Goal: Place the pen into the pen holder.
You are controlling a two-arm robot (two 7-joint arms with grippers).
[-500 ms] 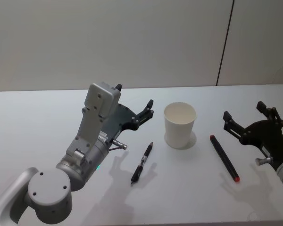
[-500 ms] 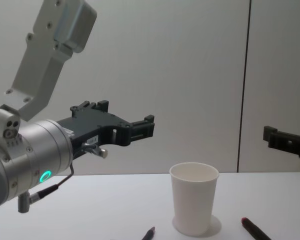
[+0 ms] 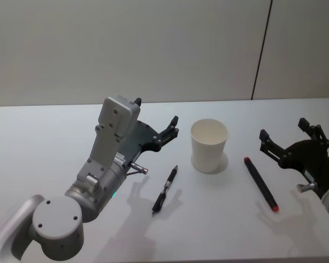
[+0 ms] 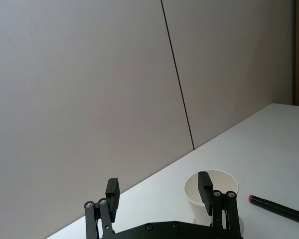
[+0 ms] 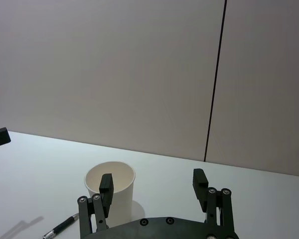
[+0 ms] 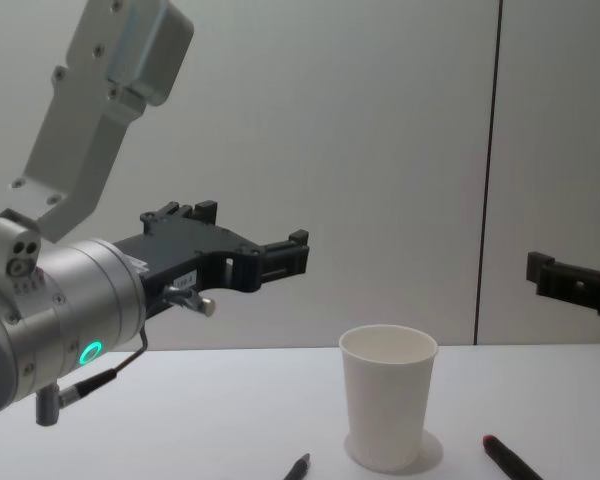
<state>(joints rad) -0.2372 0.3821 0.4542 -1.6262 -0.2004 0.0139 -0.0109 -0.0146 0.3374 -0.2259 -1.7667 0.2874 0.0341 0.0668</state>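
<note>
The pen holder, a white paper cup (image 3: 209, 145), stands upright in the middle of the table. A slim black pen (image 3: 165, 189) lies in front and to its left. A black pen with red ends (image 3: 260, 183) lies to the cup's right. My left gripper (image 3: 156, 114) hovers open above the table, left of the cup, holding nothing. My right gripper (image 3: 283, 130) hovers open to the right of the red-ended pen, also holding nothing. From the chest the cup (image 6: 387, 410) shows below the left gripper (image 6: 250, 232). The wrist views show each open gripper (image 4: 158, 189) (image 5: 153, 183) facing the cup (image 4: 222, 184) (image 5: 122, 191).
The white table (image 3: 44, 137) runs back to a plain grey wall with a dark vertical seam (image 3: 261, 49). Bare tabletop lies on all sides of the cup and pens.
</note>
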